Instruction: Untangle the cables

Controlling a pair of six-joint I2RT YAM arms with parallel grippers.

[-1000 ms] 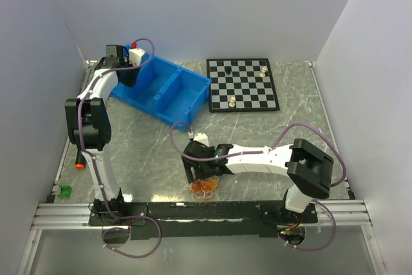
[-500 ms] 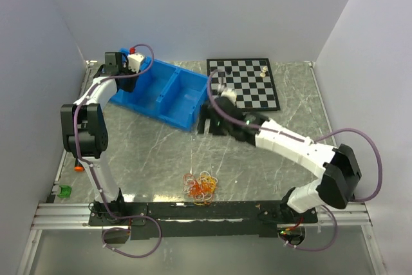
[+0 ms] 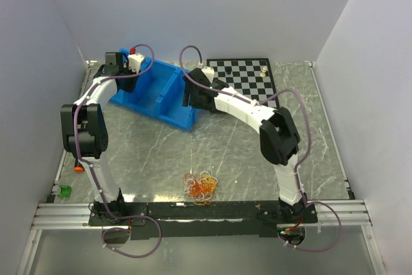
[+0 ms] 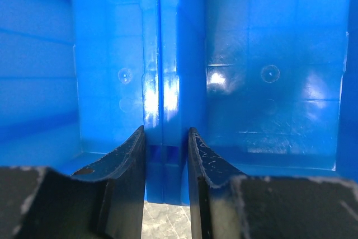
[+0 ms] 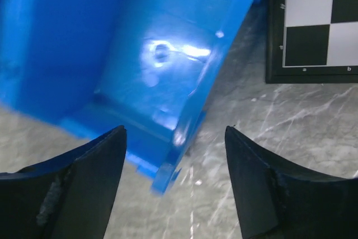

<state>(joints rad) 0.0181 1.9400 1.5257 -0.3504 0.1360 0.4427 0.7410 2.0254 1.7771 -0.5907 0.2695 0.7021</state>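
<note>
Blue bin (image 3: 168, 109), apparently gripped for shifting.
Left gripper (image 4: 166, 134) pinches its wall; right gripper (image 5: 175, 134), wide and empty, straddles its rim; cables (image 3: 201, 185) unheld.

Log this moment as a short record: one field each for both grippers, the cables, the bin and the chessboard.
left gripper: closed on a wall of the blue bin, at its left end
right gripper: open, over the bin's right-hand corner, gripping nothing
cables: one tangled clump on the table, near its front edge, far from both grippers
blue bin: three compartments, far left of the table
chessboard: flat to the right of the bin, partly hidden by the right arm
</note>
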